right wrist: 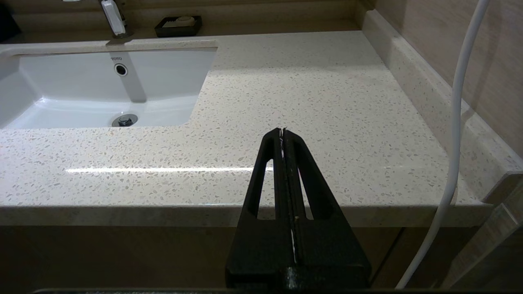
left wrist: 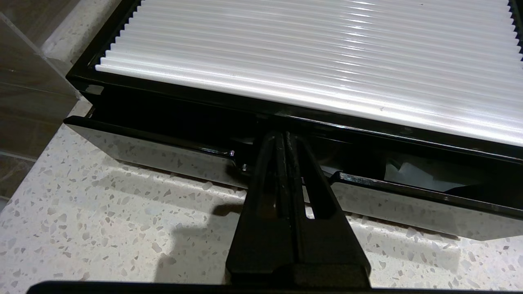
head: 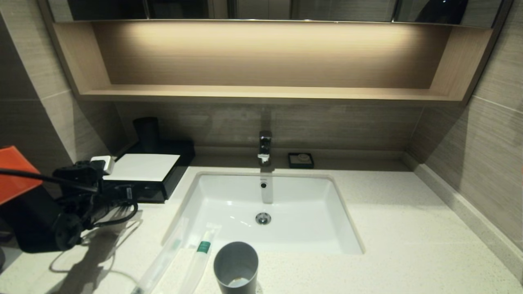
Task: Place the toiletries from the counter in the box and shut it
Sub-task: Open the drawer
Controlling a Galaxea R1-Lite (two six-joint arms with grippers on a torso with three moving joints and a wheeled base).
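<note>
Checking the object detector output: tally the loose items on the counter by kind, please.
Long slim clear plastic-wrapped packets: 2 (one plain, one green-banded)
Grey round cups: 1
Low black rectangular boxes with white top panel: 1
Small black square soap dishes: 1
Total: 5

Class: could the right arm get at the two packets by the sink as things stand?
Probably yes. The right pincer hangs shut off the counter's front edge, and that stretch is bare; only the grey cup stands just beside the packets.
</note>
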